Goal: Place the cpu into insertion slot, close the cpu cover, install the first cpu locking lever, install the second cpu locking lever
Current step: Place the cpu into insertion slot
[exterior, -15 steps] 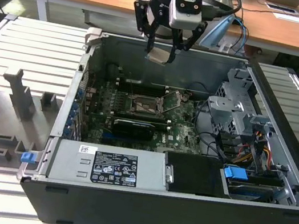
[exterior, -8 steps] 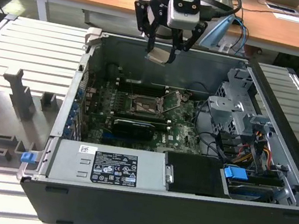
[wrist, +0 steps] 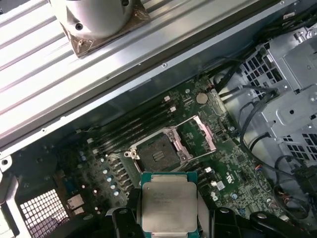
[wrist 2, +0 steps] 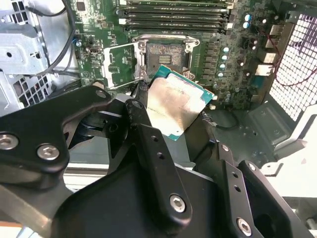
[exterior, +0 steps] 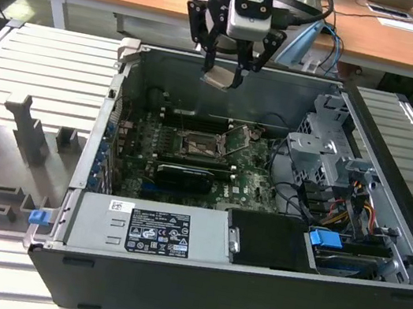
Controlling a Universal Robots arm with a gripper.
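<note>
The black fingers (exterior: 208, 52) are clamped on the cpu (exterior: 221, 77), holding it tilted between their tips, high over the open computer case (exterior: 280, 99) and its green board (exterior: 254, 180). In both wrist views the cpu (wrist 2: 176, 106) (wrist: 168, 206) shows its pale metal face, gripped at opposite edges. Below it the insertion slot (exterior: 198, 147) lies bare and dark-centred, with the cpu cover (exterior: 240, 138) swung open just beside it.

The cpu (exterior: 222, 77) held over the open insertion slot (exterior: 196, 143)
Silvery face, green edge, it is gripped tilted between the fingers (exterior: 209, 51), well above the slot's bare dark centre. The cpu cover (wrist: 198, 134) stands swung up on its hinge beside the slot.
</note>
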